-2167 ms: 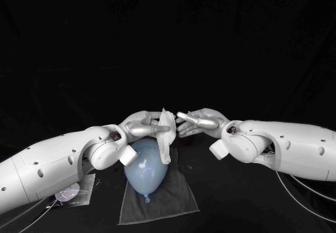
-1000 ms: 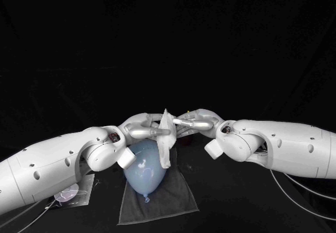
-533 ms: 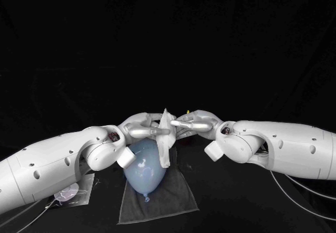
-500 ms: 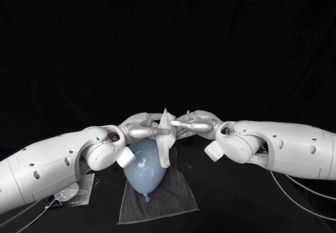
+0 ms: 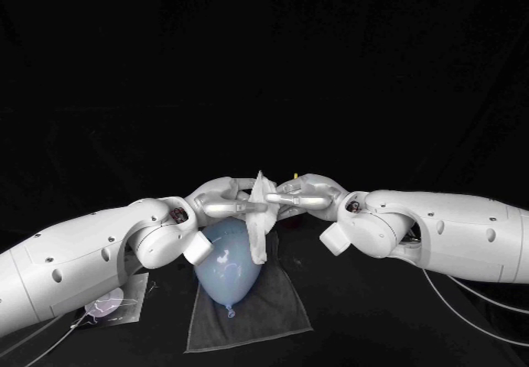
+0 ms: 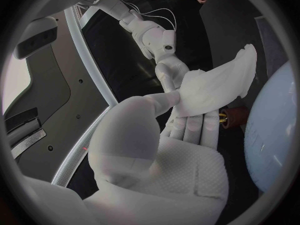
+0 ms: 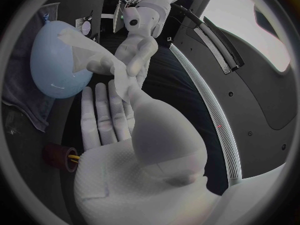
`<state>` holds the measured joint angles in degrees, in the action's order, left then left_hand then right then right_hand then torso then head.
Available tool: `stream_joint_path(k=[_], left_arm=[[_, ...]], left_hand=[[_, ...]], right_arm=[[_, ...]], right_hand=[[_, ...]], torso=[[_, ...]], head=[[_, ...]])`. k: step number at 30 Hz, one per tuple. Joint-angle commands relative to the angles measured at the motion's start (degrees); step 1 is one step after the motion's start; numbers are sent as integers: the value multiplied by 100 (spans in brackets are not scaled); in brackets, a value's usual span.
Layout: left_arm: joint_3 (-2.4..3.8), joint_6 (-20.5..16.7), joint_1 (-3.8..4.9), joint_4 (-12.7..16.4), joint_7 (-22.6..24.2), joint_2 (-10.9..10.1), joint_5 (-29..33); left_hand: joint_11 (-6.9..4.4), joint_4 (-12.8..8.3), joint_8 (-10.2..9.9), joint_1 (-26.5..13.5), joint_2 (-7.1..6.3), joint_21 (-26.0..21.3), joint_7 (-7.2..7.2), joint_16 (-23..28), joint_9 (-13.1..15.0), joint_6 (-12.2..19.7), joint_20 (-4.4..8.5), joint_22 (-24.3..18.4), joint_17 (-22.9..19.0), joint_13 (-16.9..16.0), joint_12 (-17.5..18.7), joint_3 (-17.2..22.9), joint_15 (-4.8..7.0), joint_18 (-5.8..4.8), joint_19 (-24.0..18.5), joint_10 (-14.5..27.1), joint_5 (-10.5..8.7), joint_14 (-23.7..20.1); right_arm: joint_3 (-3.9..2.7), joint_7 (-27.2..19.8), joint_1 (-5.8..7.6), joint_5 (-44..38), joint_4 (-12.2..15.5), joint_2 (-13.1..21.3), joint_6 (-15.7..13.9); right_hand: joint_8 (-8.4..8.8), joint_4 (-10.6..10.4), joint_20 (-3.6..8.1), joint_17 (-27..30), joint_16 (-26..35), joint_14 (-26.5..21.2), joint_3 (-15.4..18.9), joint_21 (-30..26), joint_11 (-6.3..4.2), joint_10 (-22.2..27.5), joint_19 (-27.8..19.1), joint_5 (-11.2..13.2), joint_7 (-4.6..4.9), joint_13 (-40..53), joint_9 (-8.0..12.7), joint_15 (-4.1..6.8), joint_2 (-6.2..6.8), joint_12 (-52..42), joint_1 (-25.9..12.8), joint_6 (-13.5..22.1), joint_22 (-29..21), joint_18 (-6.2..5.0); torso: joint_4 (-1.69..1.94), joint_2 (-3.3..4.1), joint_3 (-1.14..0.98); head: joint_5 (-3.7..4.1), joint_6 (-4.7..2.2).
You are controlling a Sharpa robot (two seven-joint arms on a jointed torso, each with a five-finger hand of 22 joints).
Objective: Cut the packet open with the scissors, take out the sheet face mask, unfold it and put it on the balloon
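Both grasp the sheet face mask [image 5: 262, 229] above the balloon [image 5: 226, 264]: left robot hand [image 5: 226, 197] firmly, right robot hand [image 5: 303, 193] seemingly pinching its edge. Unfolding step: next, part the layers.

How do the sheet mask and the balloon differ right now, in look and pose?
Look: the sheet mask is white, thin and folded flat; the balloon is pale blue and rounded.
Pose: the sheet mask stands on edge in the air, held between the left hand and the right hand; the balloon lies on the grey cloth.
Shared: both are pale, and the sheet mask hangs close by the balloon's wide end.
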<state>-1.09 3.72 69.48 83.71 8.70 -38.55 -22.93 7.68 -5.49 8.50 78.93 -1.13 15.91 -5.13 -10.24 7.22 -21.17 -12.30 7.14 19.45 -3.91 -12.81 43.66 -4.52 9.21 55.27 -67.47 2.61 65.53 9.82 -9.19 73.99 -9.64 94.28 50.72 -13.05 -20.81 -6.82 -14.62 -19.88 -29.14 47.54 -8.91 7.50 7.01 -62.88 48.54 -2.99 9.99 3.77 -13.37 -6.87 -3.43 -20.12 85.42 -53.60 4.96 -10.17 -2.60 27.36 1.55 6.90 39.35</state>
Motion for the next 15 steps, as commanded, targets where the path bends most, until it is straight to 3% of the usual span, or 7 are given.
stream_joint_path(k=[1,9,12,13,15], left_arm=[[5,107,3,16,37,10,-71],[4,137,3,17,26,-3,-85],[4,145,4,20,37,-7,-88],[4,137,4,19,42,-8,-91],[3,100,4,18,58,-10,-116]], left_hand=[[-185,-265,-11,0,42,36,5,-23,9,-1,19,7,8,8,-15,225,36,108,-30,-213,16,8],[-186,-273,-9,-1,41,43,1,-24,11,-7,20,11,10,9,-11,223,37,108,-31,-218,16,11],[-180,-296,3,-8,38,49,-23,-11,21,-36,17,15,12,14,14,244,32,101,-56,-213,19,-3],[-171,-322,8,-9,26,54,-40,5,26,-48,16,18,10,18,37,262,23,98,-74,-196,19,-25],[-112,-415,16,-26,-53,72,-79,75,35,-72,8,32,-9,25,121,285,-32,83,-133,-86,22,-141]], right_arm=[[-4,-224,-1,-6,-5,-11,-139],[-4,-420,-2,-79,1,-3,-580],[-5,-467,-2,-102,28,9,-687],[-5,-471,-2,-117,40,15,-706],[-5,-463,-2,-162,69,33,-729]], right_hand=[[-57,63,25,4,-54,110,-117,59,-56,-142,89,19,-48,4,-23,30,22,16,86,-119,17,-55],[-365,270,227,-9,-224,673,-754,333,-268,-779,478,25,-255,58,-199,237,121,-32,-20,-407,147,-44],[-418,312,248,-4,-220,726,-931,374,-284,-835,502,22,-266,63,-237,257,162,-19,-97,-401,173,-39],[-475,359,260,6,-201,760,-1156,409,-290,-875,497,23,-270,65,-280,265,226,9,-222,-380,199,-34],[-513,399,265,9,-192,781,-1316,436,-292,-902,493,20,-271,70,-307,269,265,23,-313,-371,219,-33]], torso=[[1,-2,3],[-4,2,-1],[-6,1,-2],[-6,1,-2],[-4,0,-4]], head=[[-3,13],[-10,12],[-13,14],[-13,14],[-16,16]])
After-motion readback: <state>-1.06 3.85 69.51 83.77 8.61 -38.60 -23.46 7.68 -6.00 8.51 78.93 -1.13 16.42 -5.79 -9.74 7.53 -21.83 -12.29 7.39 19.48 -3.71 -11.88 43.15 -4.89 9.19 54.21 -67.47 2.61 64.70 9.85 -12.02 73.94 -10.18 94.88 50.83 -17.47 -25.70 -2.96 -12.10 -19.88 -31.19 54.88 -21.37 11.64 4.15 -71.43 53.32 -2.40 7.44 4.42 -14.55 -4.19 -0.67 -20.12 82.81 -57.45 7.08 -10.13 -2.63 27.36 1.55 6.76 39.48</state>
